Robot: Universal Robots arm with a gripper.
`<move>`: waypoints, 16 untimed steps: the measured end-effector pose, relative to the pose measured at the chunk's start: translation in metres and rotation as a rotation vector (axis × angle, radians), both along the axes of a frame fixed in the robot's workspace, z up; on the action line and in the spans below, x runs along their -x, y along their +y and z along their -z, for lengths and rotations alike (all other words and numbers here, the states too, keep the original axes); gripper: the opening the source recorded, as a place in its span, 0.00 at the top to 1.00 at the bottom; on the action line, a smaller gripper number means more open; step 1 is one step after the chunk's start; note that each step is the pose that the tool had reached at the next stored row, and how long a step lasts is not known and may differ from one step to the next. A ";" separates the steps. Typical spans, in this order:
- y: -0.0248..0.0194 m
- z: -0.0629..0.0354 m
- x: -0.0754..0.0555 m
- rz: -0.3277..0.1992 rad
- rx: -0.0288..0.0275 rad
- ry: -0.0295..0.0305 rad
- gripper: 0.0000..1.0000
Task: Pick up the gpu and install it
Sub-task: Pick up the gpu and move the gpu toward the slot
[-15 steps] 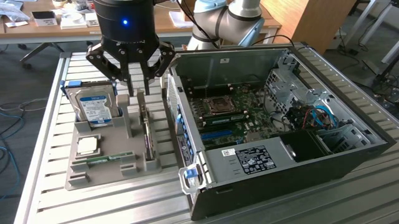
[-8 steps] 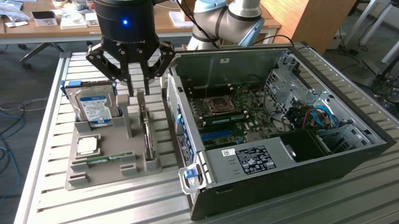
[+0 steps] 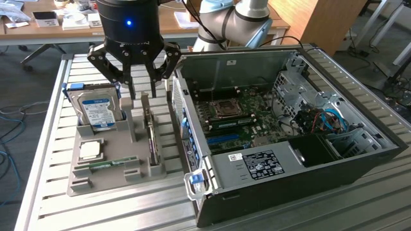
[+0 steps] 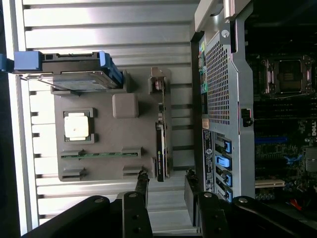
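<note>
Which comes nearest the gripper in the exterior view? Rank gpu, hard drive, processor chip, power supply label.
1. gpu, just below the gripper.
2. hard drive, toward the exterior view's left.
3. processor chip, flat in the tray.
4. power supply label, inside the case.

Ext. view: arm is cut off by the top edge. Can't tell whether the hand touches the gpu. Gpu stands edge-on, so its faces are mostly hidden. Print on the hard drive label and on the sticker inside the case is too small to read. Wrist view: hard drive's blue end, the case and the hand's body all run off the edge.
</note>
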State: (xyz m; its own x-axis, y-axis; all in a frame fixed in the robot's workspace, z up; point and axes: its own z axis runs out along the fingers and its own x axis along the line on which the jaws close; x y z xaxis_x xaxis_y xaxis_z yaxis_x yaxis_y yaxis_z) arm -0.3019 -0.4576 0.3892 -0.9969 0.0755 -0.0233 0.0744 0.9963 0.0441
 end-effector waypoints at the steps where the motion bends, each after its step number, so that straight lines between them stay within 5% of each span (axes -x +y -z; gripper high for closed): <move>1: 0.0000 0.0000 0.000 0.000 0.0000 0.0000 0.57; 16: 0.0000 0.0043 0.000 0.000 -0.0001 -0.0001 0.57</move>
